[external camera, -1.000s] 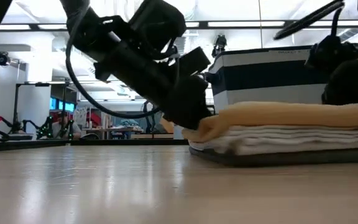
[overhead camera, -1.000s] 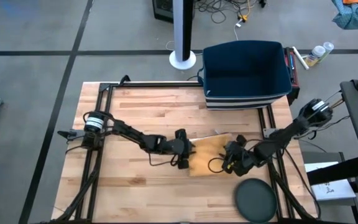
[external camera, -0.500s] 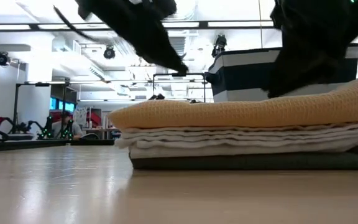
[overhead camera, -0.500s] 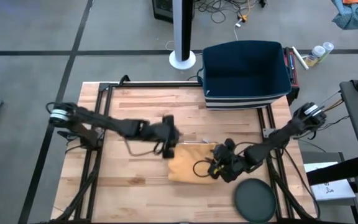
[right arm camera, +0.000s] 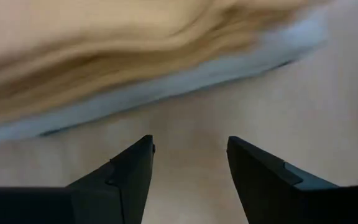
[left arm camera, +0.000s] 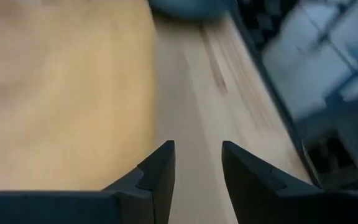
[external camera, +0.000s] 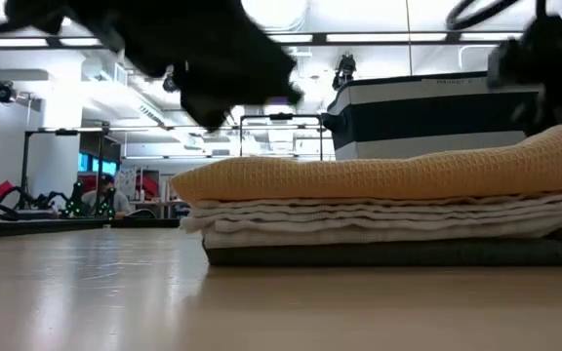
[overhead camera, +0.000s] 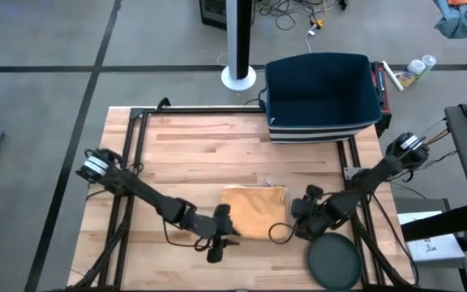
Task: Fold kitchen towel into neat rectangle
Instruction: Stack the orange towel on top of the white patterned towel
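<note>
One folded yellow towel [overhead camera: 254, 209] atop stack, two open tools [overhead camera: 220, 240] [overhead camera: 302, 212] flanking

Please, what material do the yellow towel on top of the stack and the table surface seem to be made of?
The yellow towel looks like soft woven cotton with a matte waffle texture: a small grid pattern shows across its surface. The table seems to be light wood, probably butcher block: parallel strips with grain are visible, and the finish is smooth with a slight sheen.

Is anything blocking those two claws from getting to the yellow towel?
Nothing visible. The left tool sits just off the towel at its near-left corner, the right tool just off its right edge, both open and empty, with only bare table between.
</note>
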Robot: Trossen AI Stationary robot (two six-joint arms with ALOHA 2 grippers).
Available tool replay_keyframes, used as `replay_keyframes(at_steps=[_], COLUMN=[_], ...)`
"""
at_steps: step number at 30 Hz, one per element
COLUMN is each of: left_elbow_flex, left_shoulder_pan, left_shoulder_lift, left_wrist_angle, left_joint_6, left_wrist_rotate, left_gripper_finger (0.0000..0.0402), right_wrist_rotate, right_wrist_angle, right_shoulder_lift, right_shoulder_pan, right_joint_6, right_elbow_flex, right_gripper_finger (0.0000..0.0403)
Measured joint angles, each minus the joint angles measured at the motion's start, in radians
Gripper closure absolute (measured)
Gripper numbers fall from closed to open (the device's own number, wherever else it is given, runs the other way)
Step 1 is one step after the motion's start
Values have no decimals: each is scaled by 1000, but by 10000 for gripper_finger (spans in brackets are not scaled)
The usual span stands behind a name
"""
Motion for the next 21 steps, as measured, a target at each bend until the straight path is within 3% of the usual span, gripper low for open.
replay_keyframes(at_steps=[3,5,7,11,15,18,21], left_elbow_flex=[-8,-16,-24,-23,-21,-21,-44], left_shoulder_pan=[21,46,74,145,227,257,248], left_shoulder_lift=[28,25,14,-69,-190,-291,-378], left_wrist_angle=[-39,-118,-240,-495,-731,-866,-872], left_joint_6=[-26,-13,39,186,252,230,155], left_wrist_rotate=[93,94,30,-161,-249,-267,-271], left_gripper_finger=[278,278,278,278,278,278,278], right_wrist_rotate=[-54,-76,-58,-6,9,5,7], right_wrist_angle=[163,289,458,608,552,376,222], right_shoulder_lift=[99,138,191,258,269,230,152], right_shoulder_pan=[3,0,0,-20,-49,-46,-28], right_joint_6=[-26,-53,-84,-162,-252,-274,-269], right_elbow_flex=[3,7,27,110,201,240,260], right_gripper_finger=[204,204,203,204,204,204,204])
